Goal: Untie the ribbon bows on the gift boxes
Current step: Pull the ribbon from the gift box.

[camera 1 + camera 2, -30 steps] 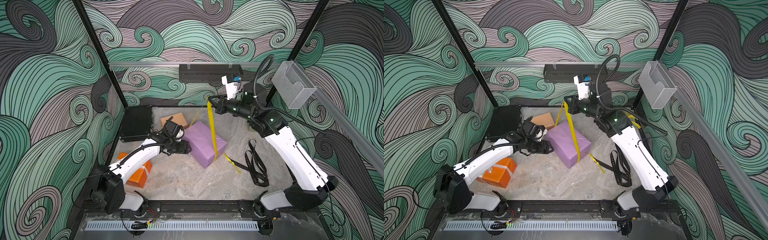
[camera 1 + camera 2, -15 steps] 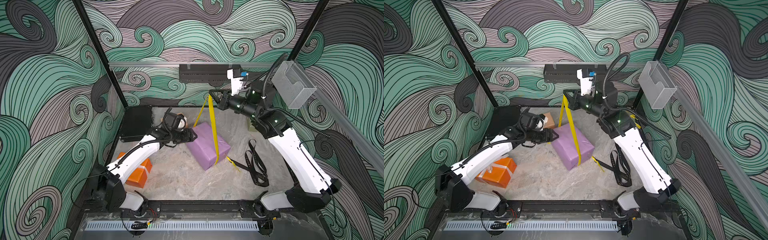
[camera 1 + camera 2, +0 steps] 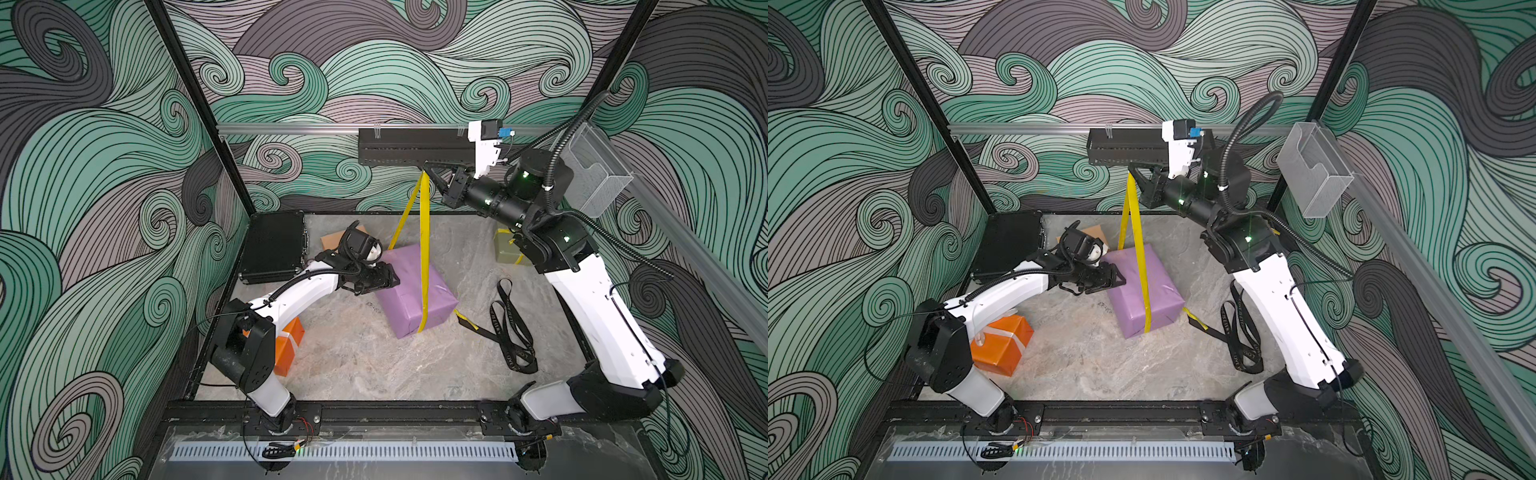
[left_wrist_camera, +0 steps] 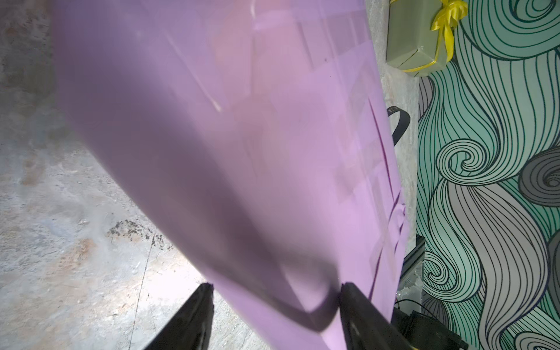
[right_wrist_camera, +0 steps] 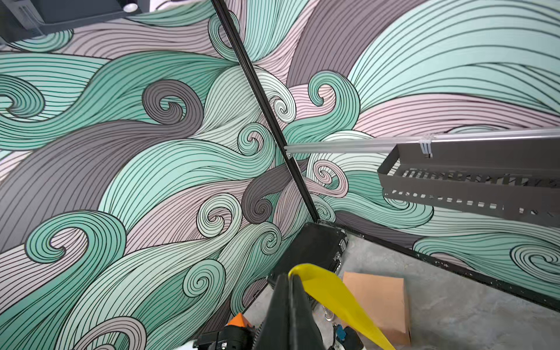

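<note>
The large purple gift box (image 3: 411, 291) (image 3: 1142, 286) lies mid-floor with a yellow ribbon (image 3: 424, 249) (image 3: 1138, 249) stretched taut up from it. My right gripper (image 3: 428, 172) (image 5: 289, 275) is shut on that ribbon (image 5: 333, 294), high up by the back rail. My left gripper (image 3: 390, 280) (image 4: 277, 288) rests part open against the purple box (image 4: 242, 121) at its left side, one finger over bare floor. The olive box (image 4: 415, 36) keeps its tied yellow bow (image 4: 448, 12). The orange box (image 3: 1000, 345) carries a white ribbon (image 3: 1013, 336). The tan box (image 3: 332, 239) sits behind the left wrist.
A black lettered ribbon (image 3: 511, 328) lies loose on the floor by the right arm. A black hard case (image 3: 274, 249) stands at the back left. A black slotted tray (image 3: 415, 145) hangs on the back rail, and a clear bin (image 3: 598, 170) on the right rail.
My right gripper has lifted the yellow ribbon higher toward the back rail. My left gripper has moved along the purple box's left side and narrowed its jaws a little.
</note>
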Robot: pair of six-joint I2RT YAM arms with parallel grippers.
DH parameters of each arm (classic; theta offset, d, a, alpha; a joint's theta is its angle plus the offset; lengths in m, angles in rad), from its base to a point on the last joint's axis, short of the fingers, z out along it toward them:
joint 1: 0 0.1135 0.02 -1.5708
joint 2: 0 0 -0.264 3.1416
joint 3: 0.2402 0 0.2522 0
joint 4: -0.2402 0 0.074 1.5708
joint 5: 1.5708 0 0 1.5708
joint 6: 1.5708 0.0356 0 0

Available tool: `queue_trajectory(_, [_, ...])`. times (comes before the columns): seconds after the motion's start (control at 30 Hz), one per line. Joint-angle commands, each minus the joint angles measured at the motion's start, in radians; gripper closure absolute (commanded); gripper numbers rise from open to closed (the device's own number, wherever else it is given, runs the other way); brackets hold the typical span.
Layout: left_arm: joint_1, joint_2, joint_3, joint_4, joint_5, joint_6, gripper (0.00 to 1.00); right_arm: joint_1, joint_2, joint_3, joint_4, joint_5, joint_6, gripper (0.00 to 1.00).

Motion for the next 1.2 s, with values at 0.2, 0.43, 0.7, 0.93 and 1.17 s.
queue_trajectory(0.2, [-0.001, 0.031, 0.021, -0.036, -0.010, 0.022, 0.34, -0.017, 0.039, 0.141, -0.021, -0.024, -0.022, 1.00])
queue_trajectory(0.43, [0.006, 0.054, 0.025, -0.041, -0.015, 0.022, 0.34, -0.023, 0.053, 0.205, -0.024, -0.025, -0.030, 1.00])
queue_trajectory(0.7, [0.020, 0.073, 0.028, -0.041, -0.015, 0.020, 0.34, -0.036, 0.075, 0.295, -0.035, -0.009, -0.053, 1.00])
queue_trajectory(0.93, [0.028, 0.087, 0.031, -0.045, -0.014, 0.021, 0.34, -0.051, 0.078, 0.333, -0.035, 0.008, -0.085, 1.00])
queue_trajectory(1.17, [0.027, 0.088, 0.036, -0.048, -0.002, 0.022, 0.34, -0.063, 0.089, 0.362, -0.038, -0.008, -0.115, 1.00])
